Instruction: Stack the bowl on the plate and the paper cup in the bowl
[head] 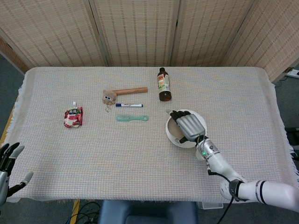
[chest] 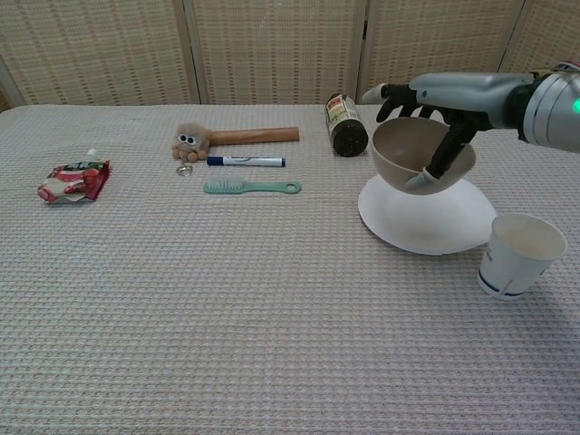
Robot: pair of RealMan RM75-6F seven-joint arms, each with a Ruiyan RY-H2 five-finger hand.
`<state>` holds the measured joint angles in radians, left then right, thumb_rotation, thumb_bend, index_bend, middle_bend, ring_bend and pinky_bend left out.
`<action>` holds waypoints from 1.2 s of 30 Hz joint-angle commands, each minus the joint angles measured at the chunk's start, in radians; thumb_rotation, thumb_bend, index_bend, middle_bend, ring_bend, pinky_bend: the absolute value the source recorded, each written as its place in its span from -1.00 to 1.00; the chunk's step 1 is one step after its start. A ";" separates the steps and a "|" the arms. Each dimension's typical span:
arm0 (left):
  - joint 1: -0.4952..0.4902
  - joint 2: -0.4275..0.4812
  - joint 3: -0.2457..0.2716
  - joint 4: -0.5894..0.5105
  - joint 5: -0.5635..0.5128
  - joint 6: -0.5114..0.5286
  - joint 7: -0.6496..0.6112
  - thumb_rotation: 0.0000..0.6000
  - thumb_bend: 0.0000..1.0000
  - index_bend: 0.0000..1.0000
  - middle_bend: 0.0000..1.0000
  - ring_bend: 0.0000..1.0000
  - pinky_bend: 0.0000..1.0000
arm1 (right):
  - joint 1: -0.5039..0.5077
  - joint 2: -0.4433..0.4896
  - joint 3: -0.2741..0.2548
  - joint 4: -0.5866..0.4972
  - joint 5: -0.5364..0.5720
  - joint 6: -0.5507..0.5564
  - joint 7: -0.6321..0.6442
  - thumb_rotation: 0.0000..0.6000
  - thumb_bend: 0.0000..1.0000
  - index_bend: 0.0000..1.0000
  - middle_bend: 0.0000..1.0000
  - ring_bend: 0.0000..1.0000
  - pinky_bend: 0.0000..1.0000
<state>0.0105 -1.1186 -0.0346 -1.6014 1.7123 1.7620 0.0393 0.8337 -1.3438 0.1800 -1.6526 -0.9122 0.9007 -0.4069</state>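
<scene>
1. Two stacking steps make up the task, and neither is finished yet, though the first looks close.
2. The right hand (chest: 435,104) holds the bowl (chest: 421,156) by its rim, fingers across the top and thumb under the near side, carrying it in the air above the plate (chest: 419,217).
3. In the chest view the bowl hangs clear of the plate, tilted slightly, with a visible gap beneath it; it is not set down.
4. From the head view the bowl sits over the left part of the plate (head: 201,122), so a small shift toward the centre may be wanted before lowering.
5. The paper cup (chest: 518,255) stands upright on the table (chest: 227,299) just beside the plate's near right edge, untouched.
6. The left hand (head: 8,161) hovers by the table's near left corner, fingers spread, holding nothing.
7. What is left, by my judgement: lower the bowl onto the plate, release it, then pick up the paper cup and place it inside the bowl.
</scene>
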 commanded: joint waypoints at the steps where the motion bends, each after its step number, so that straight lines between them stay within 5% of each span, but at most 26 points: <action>1: -0.001 0.000 -0.002 0.001 -0.004 -0.003 -0.003 1.00 -0.48 -0.69 -0.69 -0.78 -0.10 | 0.014 -0.010 0.012 0.061 0.037 -0.029 0.021 1.00 -0.58 -1.00 -0.73 -0.38 -0.23; 36: -0.015 0.000 -0.017 0.016 -0.048 -0.032 -0.027 1.00 -0.48 -0.69 -0.69 -0.78 -0.10 | 0.031 -0.157 -0.021 0.399 -0.001 -0.210 0.205 1.00 -0.62 -1.00 -0.78 -0.44 -0.23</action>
<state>-0.0046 -1.1193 -0.0516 -1.5857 1.6648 1.7294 0.0130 0.8641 -1.4985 0.1598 -1.2563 -0.9112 0.6928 -0.2030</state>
